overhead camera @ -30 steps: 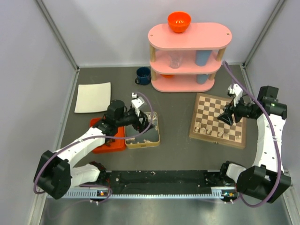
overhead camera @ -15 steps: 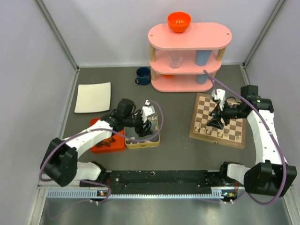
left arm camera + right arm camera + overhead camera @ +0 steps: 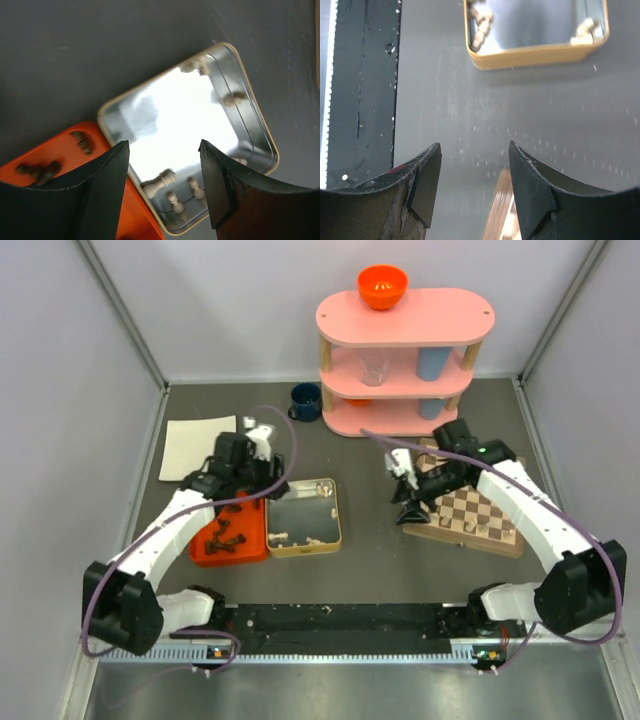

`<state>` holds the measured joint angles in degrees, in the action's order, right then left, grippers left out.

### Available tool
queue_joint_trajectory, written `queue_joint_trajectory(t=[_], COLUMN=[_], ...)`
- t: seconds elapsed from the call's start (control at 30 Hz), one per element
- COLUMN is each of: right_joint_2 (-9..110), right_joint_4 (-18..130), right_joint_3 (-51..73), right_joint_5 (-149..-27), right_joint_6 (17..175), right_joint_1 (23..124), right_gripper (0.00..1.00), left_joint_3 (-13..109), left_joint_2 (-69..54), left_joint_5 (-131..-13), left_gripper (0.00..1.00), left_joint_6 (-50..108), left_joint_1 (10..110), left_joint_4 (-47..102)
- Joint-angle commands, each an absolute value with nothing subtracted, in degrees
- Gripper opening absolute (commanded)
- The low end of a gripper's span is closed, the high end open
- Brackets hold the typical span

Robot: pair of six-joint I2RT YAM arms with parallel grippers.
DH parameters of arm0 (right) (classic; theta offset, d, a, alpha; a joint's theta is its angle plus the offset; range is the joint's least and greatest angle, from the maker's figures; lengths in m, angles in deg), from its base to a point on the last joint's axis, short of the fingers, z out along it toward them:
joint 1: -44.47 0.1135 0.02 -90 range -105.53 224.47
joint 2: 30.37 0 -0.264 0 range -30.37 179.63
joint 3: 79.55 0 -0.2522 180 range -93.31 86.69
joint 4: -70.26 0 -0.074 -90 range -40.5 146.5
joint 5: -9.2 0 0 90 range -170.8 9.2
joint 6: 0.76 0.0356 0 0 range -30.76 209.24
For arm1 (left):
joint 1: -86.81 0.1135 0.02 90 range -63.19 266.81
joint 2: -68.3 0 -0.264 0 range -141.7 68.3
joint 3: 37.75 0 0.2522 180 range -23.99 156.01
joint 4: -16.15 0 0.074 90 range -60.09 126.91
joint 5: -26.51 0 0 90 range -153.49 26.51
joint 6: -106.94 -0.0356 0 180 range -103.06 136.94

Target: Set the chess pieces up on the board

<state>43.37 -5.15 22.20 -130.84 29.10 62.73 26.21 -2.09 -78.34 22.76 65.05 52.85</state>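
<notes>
Tin point(image 3: 305, 518) sits mid-table, tray point(image 3: 215, 508) just beside it at 9 o'clock, board point(image 3: 478, 508) off at 3. Chess pieces point(image 3: 159, 181) lie in all three. Mug point(image 3: 305, 401) at 12, shelf point(image 3: 405, 318) at 1 with a bowl point(image 3: 382, 286) on top, sheet point(image 3: 197, 448) at 10.

Your top view is bright and even, lit from above, and it looks sharp with only small soft shadows. In your left wrist view the shiny tin point(image 3: 185, 115) glares almost white, the pale chess pieces point(image 3: 167, 182) in it look fuzzy, and the dark fingers point(image 3: 100, 200) near the lens are fairly sharp. Your right wrist view is dimmer and grey, with tiny white glints on the table point(image 3: 545, 110).
</notes>
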Motion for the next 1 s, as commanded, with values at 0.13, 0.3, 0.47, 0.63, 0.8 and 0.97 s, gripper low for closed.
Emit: queue_joint_trajectory(t=[0.13, 0.3, 0.47, 0.63, 0.8, 0.97], right_joint_2=[53.6, 64.0, 75.5, 81.5, 86.7, 90.5], right_joint_4=[16.3, 25.6, 27.3, 29.5, 30.9, 33.6], right_joint_3=[17.1, 10.7, 1.6, -1.5, -3.8, -5.6], right_joint_5=[-127.7, -122.8, -119.3, -117.7, -116.9, -115.4], right_joint_6=[35.1, 37.9, 41.1, 44.0, 45.1, 47.6], right_joint_1=[81.8, 90.9, 95.7, 98.4, 100.3, 101.9], right_gripper=[0.56, 0.55, 0.51, 0.46, 0.43, 0.43], left_joint_3=[31.6, 31.2, 33.1, 33.2, 32.1, 31.9], left_joint_2=[7.0, 11.0, 16.7, 21.8, 25.4, 26.6], left_joint_5=[-71.6, -68.9, -56.3, -49.6, -47.4, -46.1], left_gripper=[0.74, 0.83, 0.94, 0.99, 0.99, 0.99], left_joint_6=[35.9, 39.9, 40.8, 40.1, 39.6, 38.5], left_joint_1=[77.4, 82.1, 83.6, 83.6, 83.6, 83.6], left_joint_4=[59.3, 62.7, 66.7, 67.0, 66.9, 67.3])
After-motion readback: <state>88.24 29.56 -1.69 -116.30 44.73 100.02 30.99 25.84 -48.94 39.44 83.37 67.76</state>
